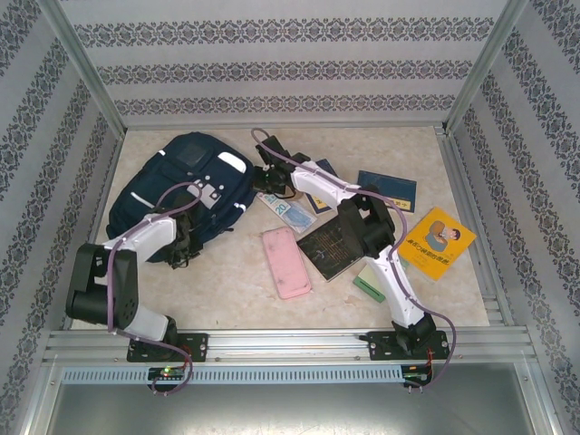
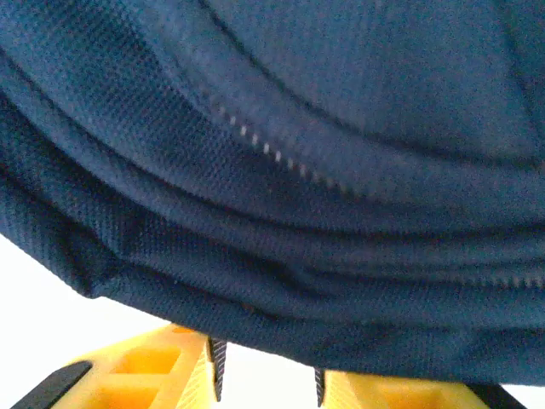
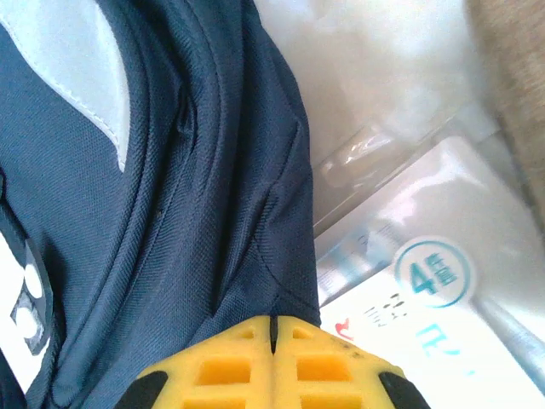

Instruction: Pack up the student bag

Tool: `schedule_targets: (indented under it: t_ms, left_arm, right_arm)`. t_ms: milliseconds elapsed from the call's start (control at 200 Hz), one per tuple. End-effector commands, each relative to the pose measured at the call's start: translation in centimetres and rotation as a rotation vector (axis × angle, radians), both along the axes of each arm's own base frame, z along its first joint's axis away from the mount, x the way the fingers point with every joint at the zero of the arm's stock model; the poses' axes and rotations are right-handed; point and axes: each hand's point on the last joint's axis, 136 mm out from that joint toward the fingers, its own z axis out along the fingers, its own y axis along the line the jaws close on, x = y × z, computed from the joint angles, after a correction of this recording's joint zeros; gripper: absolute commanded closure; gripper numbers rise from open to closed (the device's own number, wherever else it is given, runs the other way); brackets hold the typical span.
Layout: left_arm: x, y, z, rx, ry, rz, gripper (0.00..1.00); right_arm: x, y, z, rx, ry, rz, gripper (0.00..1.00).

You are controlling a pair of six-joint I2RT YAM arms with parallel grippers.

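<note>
The student bag [image 1: 177, 181] lies flat on the left half of the counter [image 1: 227, 304], navy fabric up, with its white strips and light patches showing. Both arms are on it. The left arm reaches in from its base to the bag's near edge, and the wrist camera shows the left pincer [image 2: 266, 379] with its yellow fingers apart and a strip of bright counter between them. Folds of blue fabric and a zip line hang right over the tips. I cannot tell whether any cloth sits between them.

On the other side, the right arm stretches across the counter to the bag's right edge. The right pincer [image 3: 274, 328] has its fingers pressed together, seam to seam, tight against the navy fabric. Whether a fold is pinched there is hard to say.

Just beside that edge lies a clear plastic packet [image 3: 426, 298] with a teal "4" on it. Further right are a pink case [image 1: 285, 263], a dark notebook [image 1: 333, 246], a blue book [image 1: 387, 188], a yellow book [image 1: 438, 241] and a small green item [image 1: 369, 286], all on the counter outside the bag.
</note>
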Motion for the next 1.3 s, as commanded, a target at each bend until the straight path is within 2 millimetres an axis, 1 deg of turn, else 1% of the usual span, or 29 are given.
schedule_targets:
  t_ms: [0,175,260,310,375,405,440,460,475,530,580,689,804,869,879,909,989,1064,1104,1144,1179,1209,1234,1254,1294]
  left_arm:
    - [2.3,1.7,0.9,0.067,-0.036,-0.012,0.65]
    - [4.0,2.5,1.9,0.093,-0.076,-0.017,0.66]
    - [4.5,2.9,2.0,0.1,-0.084,-0.018,0.66]
    - [4.7,3.0,1.9,0.102,-0.079,-0.015,0.66]
    - [4.9,3.1,1.9,0.103,-0.072,-0.014,0.66]
    - [5.1,3.1,2.0,0.099,-0.075,-0.013,0.66]
    - [5.1,2.9,1.9,0.09,-0.074,-0.013,0.65]
    - [5.0,2.8,1.8,0.085,-0.073,-0.011,0.65]
    - [5.0,2.8,1.8,0.08,-0.076,-0.011,0.65]
    - [4.8,2.6,1.7,0.067,-0.079,-0.008,0.65]
    - [4.6,2.4,1.7,0.059,-0.082,-0.008,0.65]
    - [4.0,2.2,1.6,0.049,-0.074,-0.016,0.64]
    - [3.5,2.3,1.7,0.047,-0.069,-0.018,0.64]
    - [3.2,2.3,1.8,0.046,-0.068,-0.019,0.64]
    - [3.1,2.3,1.7,0.047,-0.065,-0.019,0.64]
    - [3.0,2.3,1.8,0.049,-0.067,-0.018,0.64]
    - [2.8,2.2,1.8,0.044,-0.066,-0.02,0.63]
    - [2.6,2.2,1.8,0.044,-0.061,-0.022,0.63]
    - [2.5,2.3,1.8,0.05,-0.058,-0.023,0.63]
    - [2.3,2.4,1.7,0.057,-0.053,-0.022,0.63]
    - [2.2,2.6,1.7,0.064,-0.05,-0.023,0.63]
    - [2.2,2.7,1.5,0.069,-0.047,-0.025,0.63]
    - [2.2,2.7,1.5,0.073,-0.048,-0.028,0.63]
    - [2.2,2.8,1.4,0.076,-0.048,-0.03,0.63]
    - [2.3,2.8,1.0,0.082,-0.045,-0.035,0.63]
  right_arm:
    - [-1.0,0.6,2.6,0.035,-0.026,0.026,1.0]
    - [-1.3,0.5,9.0,0.082,-0.135,0.04,1.0]
    - [-1.8,-0.2,12.0,0.089,-0.188,0.027,1.0]
    - [-2.2,-0.8,12.9,0.091,-0.205,0.02,1.0]
    - [-2.8,-1.3,13.3,0.093,-0.205,0.018,1.0]
    - [-3.1,-1.3,12.9,0.096,-0.192,0.026,0.99]
    - [-3.4,-1.2,12.1,0.102,-0.165,0.036,0.75]
    - [-3.4,-1.2,11.5,0.104,-0.148,0.038,0.67]
    - [-3.6,-1.1,11.0,0.107,-0.132,0.039,0.63]
    - [-3.8,-0.7,9.2,0.117,-0.078,0.037,0.57]
    - [-3.9,-0.1,7.9,0.137,-0.043,0.033,0.49]
    - [-3.6,1.5,5.6,0.147,-0.014,0.029,0.4]
    - [-2.8,2.7,3.2,0.161,0.04,0.004,0.38]
    - [-2.2,3.2,2.4,0.165,0.045,-0.014,0.37]
    - [-2.1,3.4,2.5,0.169,0.043,-0.014,0.36]
    - [-1.9,3.5,2.0,0.167,0.049,-0.021,0.34]
    - [-1.2,4.1,0.7,0.178,0.074,-0.04,0.34]
    - [-0.6,4.6,0.0,0.201,0.081,-0.042,0.37]
    - [-0.3,4.9,-0.1,0.213,0.079,-0.042,0.43]
    - [0.0,5.1,-0.1,0.227,0.079,-0.037,0.56]
    - [0.2,5.1,0.1,0.236,0.077,-0.036,0.72]
    - [0.2,5.1,0.5,0.24,0.073,-0.03,0.86]
    - [0.2,5.1,1.1,0.243,0.06,-0.022,0.95]
    - [0.2,5.0,1.7,0.24,0.048,-0.016,1.0]
    - [0.1,4.8,3.0,0.235,0.02,-0.004,1.0]
